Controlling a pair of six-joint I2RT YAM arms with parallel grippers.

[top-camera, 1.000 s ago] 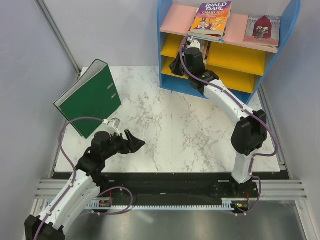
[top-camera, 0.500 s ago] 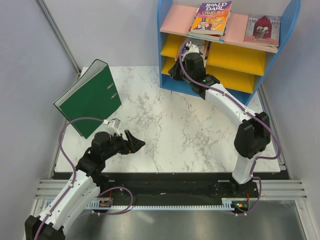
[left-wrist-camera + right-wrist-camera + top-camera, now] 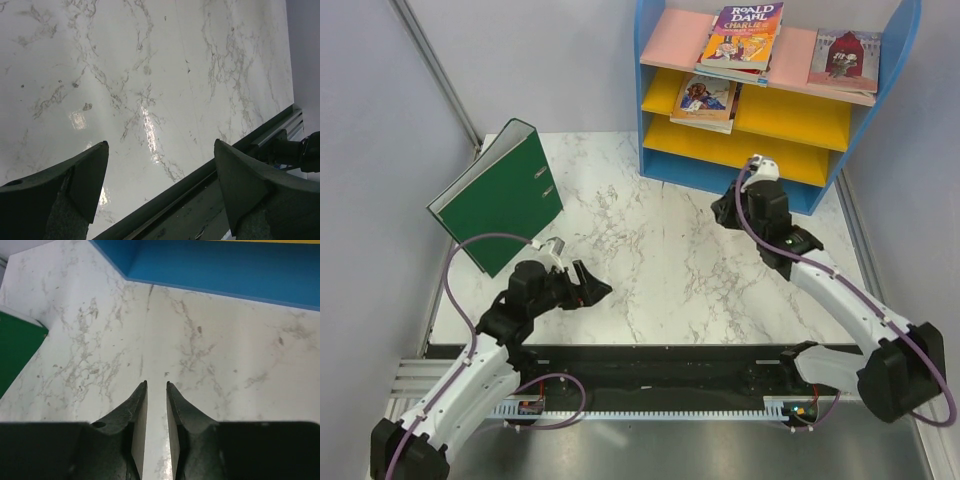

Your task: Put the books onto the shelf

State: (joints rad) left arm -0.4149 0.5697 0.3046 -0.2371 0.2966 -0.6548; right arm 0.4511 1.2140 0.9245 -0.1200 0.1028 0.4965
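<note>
Books (image 3: 743, 38) lie on the shelf (image 3: 642, 90), upper right of frame. My left gripper (image 3: 160, 147) stands wide open, empty; my right gripper (image 3: 156, 385), barely parted, holds nothing over the counter (image 3: 650, 235).

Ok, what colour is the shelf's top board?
Pink: the top board shows best in the top external view.

I count three books (image 3: 744, 35) with visible covers, one shelf (image 3: 648, 90), one green binder (image 3: 505, 200), one table (image 3: 660, 260) and two grippers: the left gripper (image 3: 592, 285) and the right gripper (image 3: 156, 384). Books hidden underneath I cannot count.
</note>
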